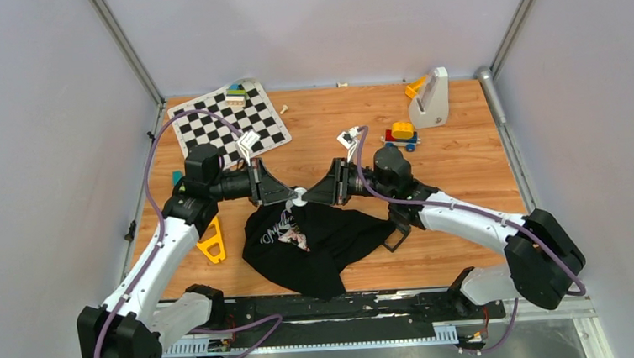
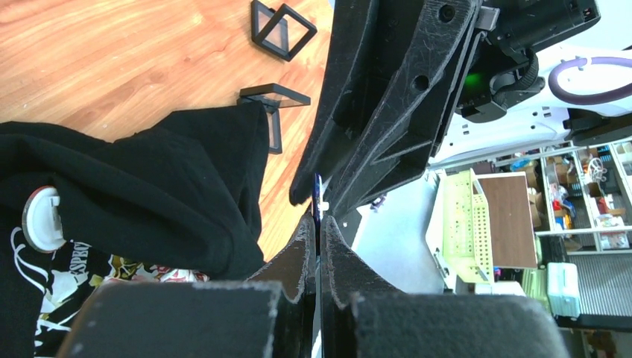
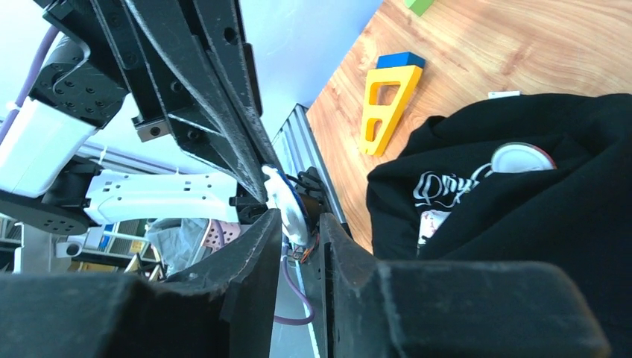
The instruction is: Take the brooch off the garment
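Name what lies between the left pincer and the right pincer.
Only the brooch, where left pincer and right pincer tips meet; top view shows it.

White lettering (image 3: pixel 440 184) on the black shirt (image 3: pixel 522 216) — only some of it legible

The table (image 1: pixel 473 168) bears a checkerboard (image 1: pixel 227 125), a yellow triangular piece (image 1: pixel 212 242), a white stand (image 1: pixel 432 98) and perhaps a toy car (image 1: pixel 401 134).

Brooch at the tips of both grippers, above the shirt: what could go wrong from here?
1. The brooch sits edge-on at the very jaw tips of the left gripper; a sideways pull by the right gripper could flick it out.
2. Dropped, it would likely land in the folds of the black shirt, hard to regrasp.
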Motion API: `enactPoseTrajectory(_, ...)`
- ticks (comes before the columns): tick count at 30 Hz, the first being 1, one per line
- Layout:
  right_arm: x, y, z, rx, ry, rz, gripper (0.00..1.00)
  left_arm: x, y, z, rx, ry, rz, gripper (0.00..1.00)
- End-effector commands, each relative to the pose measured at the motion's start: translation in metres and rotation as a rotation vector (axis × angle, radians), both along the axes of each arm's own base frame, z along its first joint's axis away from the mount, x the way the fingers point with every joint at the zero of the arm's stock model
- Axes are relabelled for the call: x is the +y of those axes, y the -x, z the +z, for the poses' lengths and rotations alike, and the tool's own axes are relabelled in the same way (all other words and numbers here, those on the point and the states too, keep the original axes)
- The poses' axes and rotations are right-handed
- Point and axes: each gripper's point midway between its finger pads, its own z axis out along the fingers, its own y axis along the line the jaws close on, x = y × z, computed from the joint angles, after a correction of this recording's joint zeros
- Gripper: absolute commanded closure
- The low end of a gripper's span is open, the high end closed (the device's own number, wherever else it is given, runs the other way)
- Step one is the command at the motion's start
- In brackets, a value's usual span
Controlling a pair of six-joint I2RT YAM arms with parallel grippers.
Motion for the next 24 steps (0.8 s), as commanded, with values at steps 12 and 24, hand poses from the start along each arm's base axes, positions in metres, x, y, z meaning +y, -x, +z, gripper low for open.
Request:
enactPoseTrajectory(12,-0.02,-0.014,0.004,-0.024,0.0,-0.109,0.47,0.004,0.003,0.007,-0.082,-0.028,-0.008,1.0)
enactPoseTrajectory(24,-0.048,-0.015,0.009,0.236,0.186,-0.274,0.03,0.012,-0.013,0.004,-0.419,-0.253,0.181,1.0)
